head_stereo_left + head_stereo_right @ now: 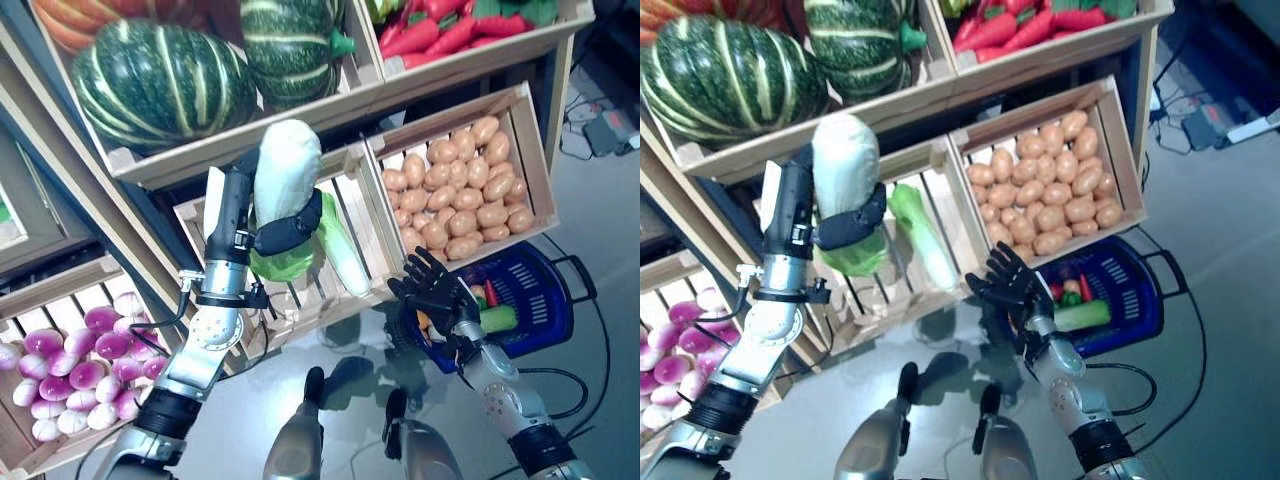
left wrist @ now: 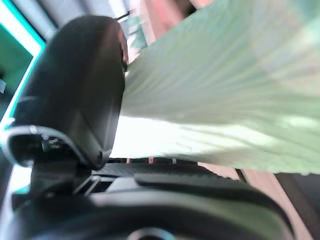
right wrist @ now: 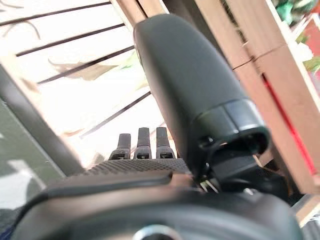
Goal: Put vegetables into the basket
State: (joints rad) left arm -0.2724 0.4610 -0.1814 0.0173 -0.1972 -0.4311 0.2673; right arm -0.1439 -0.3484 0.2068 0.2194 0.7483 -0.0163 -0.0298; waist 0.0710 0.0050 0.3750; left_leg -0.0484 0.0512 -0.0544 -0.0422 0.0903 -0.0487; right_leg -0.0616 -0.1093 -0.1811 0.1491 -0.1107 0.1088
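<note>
My left hand (image 1: 288,232) is shut on a pale napa cabbage (image 1: 285,168) and holds it upright, raised above the slatted wooden crate (image 1: 300,290) in the middle. In the left wrist view the cabbage (image 2: 225,100) fills the space beside the thumb (image 2: 75,90). My right hand (image 1: 435,285) hovers open and empty, fingers spread, just left of the blue basket (image 1: 548,295) on the floor. The basket holds a green cucumber (image 1: 497,318) and a red pepper (image 1: 490,295). A second cabbage (image 1: 345,258) lies in the crate.
A crate of potatoes (image 1: 460,190) sits above the basket. Large green pumpkins (image 1: 160,80) and red peppers (image 1: 430,30) fill the upper shelf. Purple turnips (image 1: 85,355) lie in a crate at lower left. Grey floor lies in front of the shelves.
</note>
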